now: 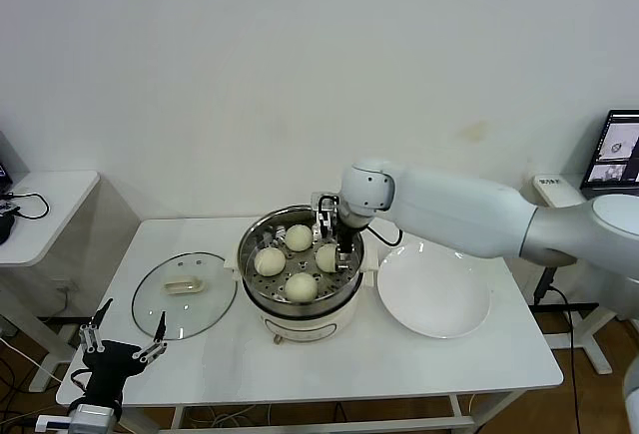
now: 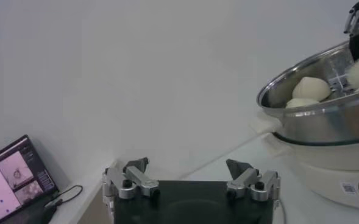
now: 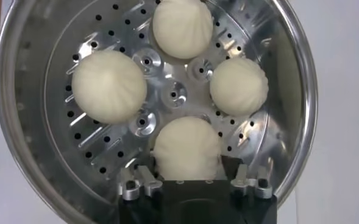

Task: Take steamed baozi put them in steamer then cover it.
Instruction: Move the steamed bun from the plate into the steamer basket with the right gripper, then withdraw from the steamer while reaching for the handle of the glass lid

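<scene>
The steamer [image 1: 300, 306] stands mid-table, a steel pot on a white base. All four baozi lie on its perforated tray [image 3: 173, 94]: one at the back [image 1: 299, 237], one on the left [image 1: 269, 260], one at the front [image 1: 302, 285] and one on the right [image 1: 326, 256]. My right gripper [image 1: 336, 246] reaches down into the pot. It is open, and its fingers [image 3: 144, 178] flank the right-hand baozi [image 3: 186, 149], which rests on the tray. The glass cover [image 1: 185, 294] lies flat on the table left of the steamer. My left gripper [image 1: 125, 339] is open and empty, raised near the table's front left corner.
An empty white plate [image 1: 434, 290] lies to the right of the steamer. A small side table with cables [image 1: 40, 210] stands at far left. The left wrist view shows the steamer [image 2: 325, 122] off to one side and a laptop screen [image 2: 14, 179].
</scene>
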You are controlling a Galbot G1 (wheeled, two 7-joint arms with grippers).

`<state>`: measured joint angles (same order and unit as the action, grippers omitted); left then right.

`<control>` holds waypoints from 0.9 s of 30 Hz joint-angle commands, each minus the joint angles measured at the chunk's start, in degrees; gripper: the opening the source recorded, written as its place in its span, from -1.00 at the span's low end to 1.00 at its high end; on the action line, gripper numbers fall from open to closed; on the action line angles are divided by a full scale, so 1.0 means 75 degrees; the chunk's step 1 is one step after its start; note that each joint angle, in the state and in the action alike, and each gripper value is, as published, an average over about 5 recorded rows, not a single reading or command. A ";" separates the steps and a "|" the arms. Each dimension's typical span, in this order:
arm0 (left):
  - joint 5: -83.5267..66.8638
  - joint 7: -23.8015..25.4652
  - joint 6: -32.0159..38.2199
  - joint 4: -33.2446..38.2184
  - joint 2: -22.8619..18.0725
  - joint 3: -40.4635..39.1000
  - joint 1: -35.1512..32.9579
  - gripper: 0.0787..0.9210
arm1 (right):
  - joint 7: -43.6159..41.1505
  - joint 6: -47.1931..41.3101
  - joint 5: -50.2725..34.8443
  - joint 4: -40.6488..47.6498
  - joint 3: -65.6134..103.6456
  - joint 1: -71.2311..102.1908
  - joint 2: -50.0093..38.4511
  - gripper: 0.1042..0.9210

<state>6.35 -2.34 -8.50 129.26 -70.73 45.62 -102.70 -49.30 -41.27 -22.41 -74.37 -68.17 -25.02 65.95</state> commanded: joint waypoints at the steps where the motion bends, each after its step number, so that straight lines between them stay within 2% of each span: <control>1: -0.0001 0.0001 -0.0002 0.0008 0.0008 -0.0001 -0.0003 0.77 | -0.0334 0.0198 0.0115 -0.0702 0.0336 -0.0426 -0.0732 0.75; 4: -0.0006 -0.0001 -0.0001 0.0007 0.0017 0.0000 0.0000 0.77 | -0.0020 0.0331 -0.0040 -0.1041 0.0514 -0.0522 -0.1164 0.76; 7: -0.0030 -0.0011 0.0013 0.0008 0.0013 0.0002 0.0014 0.77 | 0.0984 0.0299 -0.0532 -0.1543 0.0773 -0.0270 -0.1636 0.76; 12: -0.0032 -0.0062 0.0240 -0.0080 0.0029 -0.0019 0.0035 0.77 | 0.3728 0.0931 -0.1361 -0.2628 0.1489 0.0865 -0.2481 0.76; 16: -0.0010 -0.0106 0.0458 -0.0213 0.0028 -0.0064 0.0058 0.77 | 0.5461 0.1975 -0.1385 -0.3118 0.2676 0.2413 -0.2992 0.76; 20: 0.0016 -0.0139 0.0529 -0.0299 -0.0008 -0.0126 0.0095 0.77 | 0.6477 0.3225 -0.0858 -0.3304 0.4377 0.4424 -0.3138 0.76; 27: 0.0105 -0.0238 0.0728 -0.0436 -0.0149 -0.0186 0.0172 0.77 | 0.6851 0.5086 0.0736 -0.3472 0.8445 0.8375 -0.2514 0.76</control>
<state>6.92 -3.79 -4.50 126.78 -71.45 44.38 -101.47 -13.34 -22.53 -26.16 -94.57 -40.96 0.40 47.57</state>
